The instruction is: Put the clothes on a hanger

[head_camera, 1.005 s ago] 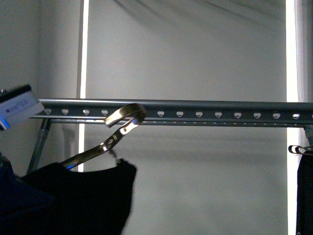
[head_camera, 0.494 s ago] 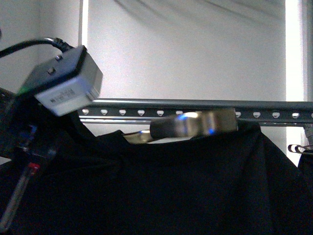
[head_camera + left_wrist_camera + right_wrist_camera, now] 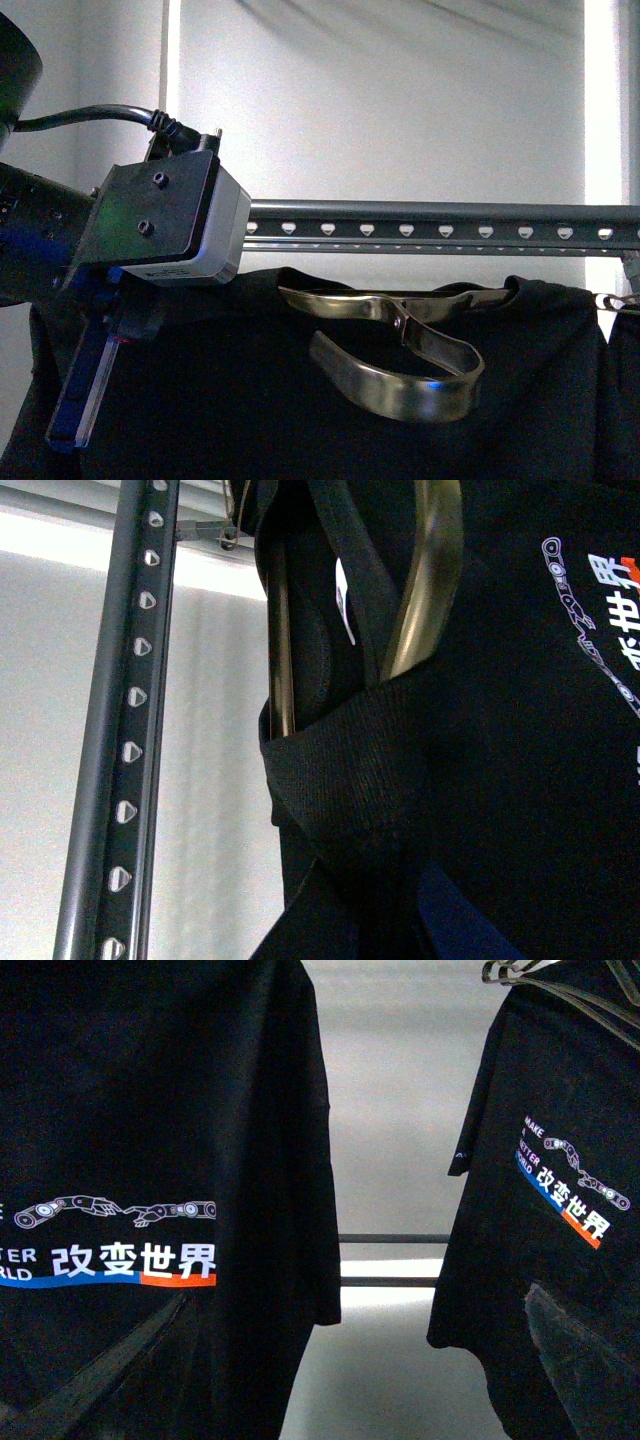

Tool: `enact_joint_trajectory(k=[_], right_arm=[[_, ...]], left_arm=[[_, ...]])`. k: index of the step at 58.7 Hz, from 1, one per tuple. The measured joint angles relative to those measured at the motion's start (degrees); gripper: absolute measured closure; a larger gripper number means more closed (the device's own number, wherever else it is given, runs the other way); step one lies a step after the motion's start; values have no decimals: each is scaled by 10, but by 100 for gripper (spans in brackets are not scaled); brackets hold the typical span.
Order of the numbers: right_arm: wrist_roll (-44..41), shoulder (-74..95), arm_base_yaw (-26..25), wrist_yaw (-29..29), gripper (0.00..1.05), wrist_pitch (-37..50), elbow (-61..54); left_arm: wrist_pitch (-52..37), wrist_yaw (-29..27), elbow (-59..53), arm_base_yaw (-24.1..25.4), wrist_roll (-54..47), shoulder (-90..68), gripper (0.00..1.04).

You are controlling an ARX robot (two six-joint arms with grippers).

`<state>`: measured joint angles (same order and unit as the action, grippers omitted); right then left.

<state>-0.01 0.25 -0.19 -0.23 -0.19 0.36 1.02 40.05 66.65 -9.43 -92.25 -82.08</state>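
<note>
The brass-silver hanger [image 3: 345, 304] lies tilted inside the neck of a black T-shirt [image 3: 250, 410], just below the perforated metal rail [image 3: 450, 225]. Its broad hook [image 3: 400, 385] curls downward in front of the shirt, off the rail. My left gripper [image 3: 90, 395] is at the shirt's left shoulder, shut on the hanger; the grip is hidden by fabric. The left wrist view shows the hanger's arm [image 3: 425, 580] inside the collar [image 3: 340, 750], beside the rail [image 3: 130, 730]. My right gripper [image 3: 340, 1390] is open and empty, low between two shirts.
A second black printed shirt [image 3: 560, 1210] hangs on a thin wire hanger [image 3: 520, 972] at the rail's right end, its hook also showing in the front view [image 3: 615, 300]. The held shirt's print [image 3: 110, 1230] faces the right wrist camera. A pale wall lies behind.
My left arm has come up into view and moved right, carrying hanger and shirt rightwards. The hook, level with the rail before, now points down below it.
</note>
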Motion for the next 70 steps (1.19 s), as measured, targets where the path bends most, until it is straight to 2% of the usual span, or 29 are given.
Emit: enact_joint_trajectory(k=[4,5,7,8,9,10,12,14,16,25,27,33,40,45,52,70], right_arm=[[0,0,0,-1,7,0,0],[6,5,-7,-27,7,-6,2],[17,32,-45,-138,7,-32,16],[17,42,-57,-166,7,-34,20],[16,65,-82,-224,7,-34,28],[14,77,-94,-250,7,-33,32],[0,122,-139,-338,7,-12,47],[-27,164,-177,-401,7,25,62],[-66,201,-198,-436,7,69,77],[-258,316,-193,-444,7,206,125],[-351,358,-185,-454,7,230,149],[-571,477,-153,-494,7,209,243],[-772,573,-120,-496,7,170,341],[-833,621,-101,-473,7,160,397],[-873,691,-65,-429,7,144,491],[-868,813,-1,-360,7,93,645]], left_arm=[[0,0,0,0,0,0,100],[0,0,0,0,-1,0,100],[0,0,0,0,-1,0,100],[0,0,0,0,-1,0,100],[0,-1,0,0,-1,0,100],[0,-1,0,0,-1,0,100],[0,-2,0,0,-2,0,100],[0,1,0,-1,-4,0,100],[0,1,0,-1,-5,0,100],[0,0,0,1,-5,0,100],[0,0,0,1,-6,0,100],[0,0,0,0,-7,0,100],[0,0,0,-1,-8,0,100],[0,0,0,-1,-8,0,100],[0,0,0,-1,-8,0,100],[0,1,0,-1,-12,0,100]])
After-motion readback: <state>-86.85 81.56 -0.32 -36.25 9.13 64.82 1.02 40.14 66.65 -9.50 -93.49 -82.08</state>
